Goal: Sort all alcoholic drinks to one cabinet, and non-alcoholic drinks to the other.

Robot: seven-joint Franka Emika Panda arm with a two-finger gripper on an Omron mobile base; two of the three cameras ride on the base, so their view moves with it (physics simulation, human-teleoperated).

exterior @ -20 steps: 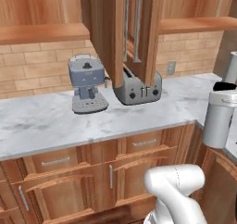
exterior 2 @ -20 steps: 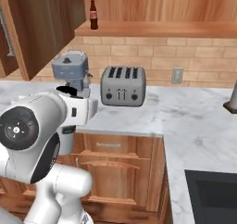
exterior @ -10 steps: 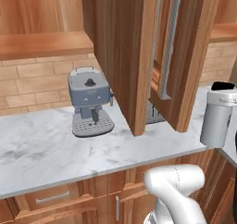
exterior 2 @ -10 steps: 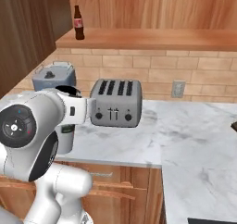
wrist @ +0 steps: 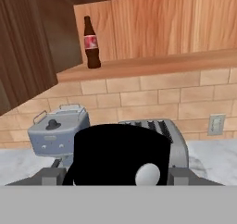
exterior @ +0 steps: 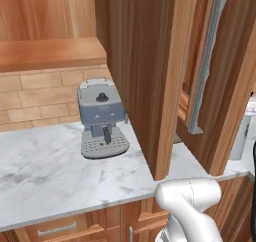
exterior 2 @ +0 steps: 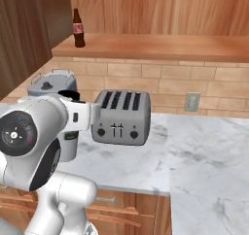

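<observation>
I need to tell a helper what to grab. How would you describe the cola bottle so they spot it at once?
Look at the open wooden cabinet above the brick wall, over the marble counter. At the far left of its shelf stands the cola bottle: small, dark brown, red label, dark cap, alone on the shelf above the grey coffee machine and toaster.

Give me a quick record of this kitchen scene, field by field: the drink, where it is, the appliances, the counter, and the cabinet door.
drink: small dark cola bottle with red label, upright
drink location: on the open cabinet shelf, at its left end
appliances: grey coffee machine and silver four-slot toaster, both on the counter
counter: white marble, brick wall behind
cabinet door: open wooden door with metal handle, hanging over the counter
gripper: fingers hidden, state cannot be told
</observation>
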